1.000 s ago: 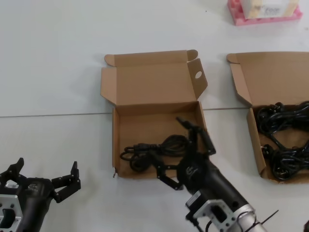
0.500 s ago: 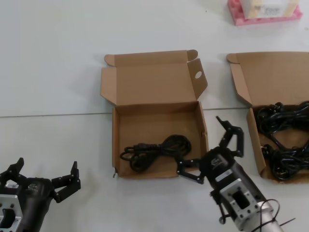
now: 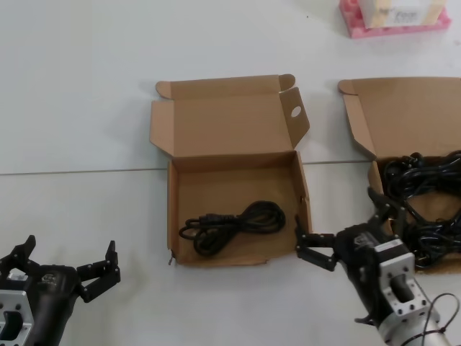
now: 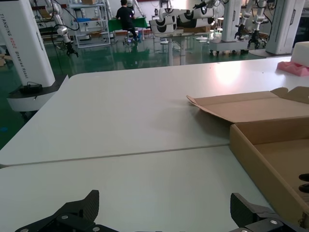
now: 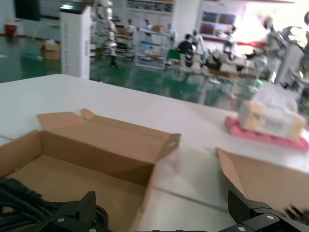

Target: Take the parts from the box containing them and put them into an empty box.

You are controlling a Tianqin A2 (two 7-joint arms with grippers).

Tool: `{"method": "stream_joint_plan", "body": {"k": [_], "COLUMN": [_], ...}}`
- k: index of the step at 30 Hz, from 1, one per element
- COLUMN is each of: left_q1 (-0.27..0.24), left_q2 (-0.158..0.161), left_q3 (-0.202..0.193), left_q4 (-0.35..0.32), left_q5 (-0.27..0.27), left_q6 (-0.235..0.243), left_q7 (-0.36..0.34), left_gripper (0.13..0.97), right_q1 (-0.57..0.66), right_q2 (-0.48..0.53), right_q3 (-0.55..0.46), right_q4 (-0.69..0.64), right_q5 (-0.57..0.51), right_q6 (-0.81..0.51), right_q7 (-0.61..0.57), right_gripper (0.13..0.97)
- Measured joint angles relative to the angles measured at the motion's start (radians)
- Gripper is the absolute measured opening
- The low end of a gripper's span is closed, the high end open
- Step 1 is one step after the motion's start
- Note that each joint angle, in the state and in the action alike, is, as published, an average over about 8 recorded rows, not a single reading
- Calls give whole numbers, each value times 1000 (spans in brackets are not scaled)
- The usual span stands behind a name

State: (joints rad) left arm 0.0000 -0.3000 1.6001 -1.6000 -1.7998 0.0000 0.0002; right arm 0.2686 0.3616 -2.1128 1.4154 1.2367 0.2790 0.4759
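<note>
Hovering with its jaws spread wide and holding nothing, the right gripper (image 3: 344, 229) is sitting over the desk (image 3: 79, 108) between the two cardboard boxes. At its 9 o'clock, one coiled cable (image 3: 232, 225) is lying inside the box with the holed flap (image 3: 173, 209). At its 3 o'clock, the remaining cables (image 3: 425, 205) are filling the other box (image 3: 380, 227). The left gripper (image 3: 68, 270), also spread open, is idling at the desk's 7 o'clock corner.
</note>
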Motion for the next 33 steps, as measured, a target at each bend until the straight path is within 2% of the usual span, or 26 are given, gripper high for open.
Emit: {"method": "stream_joint_plan", "body": {"k": [33], "left_q1": [0], "left_q2": [0], "left_q3": [0], "left_q4": [0], "left_q5": [0], "left_q6": [0], "left_q7": [0], "left_gripper": [966], "right_q1": [-229], "right_q2": [-53], "right_q3": [438], "right_q4": [158], "right_q5": [481], "right_q6": [-238], "right_q7": [0], "right_gripper": [966]}}
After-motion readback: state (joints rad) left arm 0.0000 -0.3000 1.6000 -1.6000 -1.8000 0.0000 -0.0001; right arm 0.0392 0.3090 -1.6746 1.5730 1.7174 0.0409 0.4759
